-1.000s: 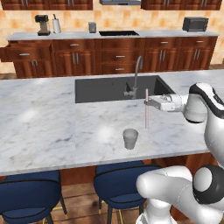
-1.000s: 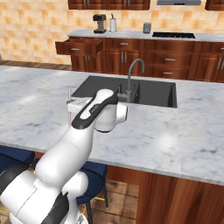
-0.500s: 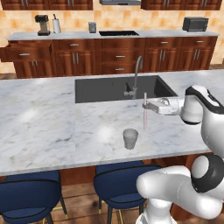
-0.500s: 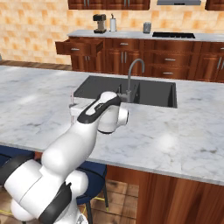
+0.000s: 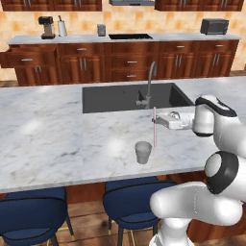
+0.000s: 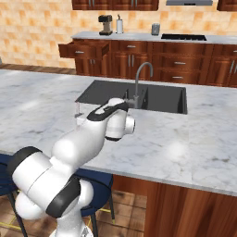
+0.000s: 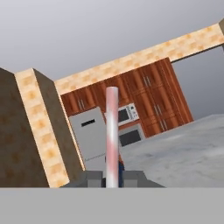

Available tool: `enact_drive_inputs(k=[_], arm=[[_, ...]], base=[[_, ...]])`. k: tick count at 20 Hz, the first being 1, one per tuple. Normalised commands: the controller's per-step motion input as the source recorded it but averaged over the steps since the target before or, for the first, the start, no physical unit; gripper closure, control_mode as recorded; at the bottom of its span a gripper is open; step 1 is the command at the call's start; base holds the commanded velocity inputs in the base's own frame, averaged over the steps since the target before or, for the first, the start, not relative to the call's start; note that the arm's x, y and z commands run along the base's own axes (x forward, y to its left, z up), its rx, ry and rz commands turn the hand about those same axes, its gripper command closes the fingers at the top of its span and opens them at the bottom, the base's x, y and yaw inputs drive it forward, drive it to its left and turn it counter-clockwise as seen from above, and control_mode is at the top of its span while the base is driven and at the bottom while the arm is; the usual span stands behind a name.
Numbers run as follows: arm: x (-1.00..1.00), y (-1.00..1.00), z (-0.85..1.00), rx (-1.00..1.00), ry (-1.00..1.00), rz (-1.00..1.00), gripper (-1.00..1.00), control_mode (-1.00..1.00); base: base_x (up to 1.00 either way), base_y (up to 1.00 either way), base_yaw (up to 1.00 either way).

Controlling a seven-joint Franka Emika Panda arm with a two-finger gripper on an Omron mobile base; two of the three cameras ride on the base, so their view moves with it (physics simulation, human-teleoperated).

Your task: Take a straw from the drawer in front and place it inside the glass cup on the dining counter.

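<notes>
My gripper [image 5: 157, 120] is shut on the straw [image 5: 154, 127], a thin pinkish-white stick held upright over the dining counter [image 5: 53, 139]. The glass cup [image 5: 143, 152] stands on the marble near the front edge, just left of the straw and a little below it. In the hand view the straw [image 7: 111, 131] rises straight up between the two fingertips of the gripper [image 7: 111, 180]. From the right base view the straw [image 6: 77, 110] pokes out left of my arm, which hides the cup. The drawer [image 5: 21, 54] stands pulled open in the far cabinets.
The black sink [image 5: 129, 96] and its curved chrome tap [image 5: 149, 81] lie just behind the gripper. Two blue stools [image 5: 132, 192] stand under the counter's front edge. On the back worktop are a coffee machine [image 5: 46, 27] and a microwave [image 5: 214, 26].
The gripper has carried the upright straw a little left and slightly down, closer to the glass cup. The cup has not moved.
</notes>
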Motion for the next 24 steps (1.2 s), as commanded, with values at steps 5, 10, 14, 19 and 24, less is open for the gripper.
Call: enact_drive_inputs(k=[5,10,14,19,24], arm=[[0.5,0.0,-0.3,0.0,0.0,0.09,1.0,-1.0],[0.46,0.0,-0.21,0.0,0.0,0.1,1.0,-1.0],[0.32,0.0,-0.21,0.0,0.0,0.11,1.0,-1.0],[0.08,0.05,-0.3,0.0,0.0,0.14,1.0,-1.0],[0.0,0.08,-0.24,0.0,0.0,0.12,1.0,-1.0]], base=[[0.0,0.0,0.0],[0.0,0.0,0.0],[0.0,0.0,0.0],[0.0,0.0,0.0],[0.0,0.0,0.0]])
